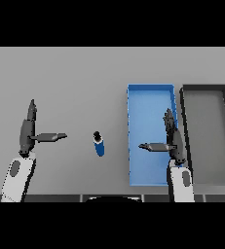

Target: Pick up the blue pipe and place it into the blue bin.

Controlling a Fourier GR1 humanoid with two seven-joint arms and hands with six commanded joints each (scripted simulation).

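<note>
Untouched: blue pipe lies on the table between two open hands

Midway across the grey table [75, 73], a short blue pipe with a small black cap [99, 144] lies alone on the bare surface, its capped end pointing away from the robot. No hand is in contact with it.

To the pipe's left, well apart, the robot's left hand [27, 131] is held with its dark fingers straight and pointing away from the robot, the thumb stretched sideways toward the pipe; the thumb tip stops short of the pipe, with bare table showing between them. The hand holds nothing.

On the pipe's other side, the right hand [173, 138] mirrors that pose: fingers straight and extended forward, thumb spread wide toward the pipe, nothing in its grasp. This hand appears over the right-hand part of a shallow rectangular blue bin [133, 136], whose near left wall stands between the thumb and the pipe. The pipe rests outside the bin, near that left wall but not touching it.

Just beyond the right hand, farther to its right, a dark grey rectangular bin with a black rim [206, 88] sits just beside the blue one.
</note>
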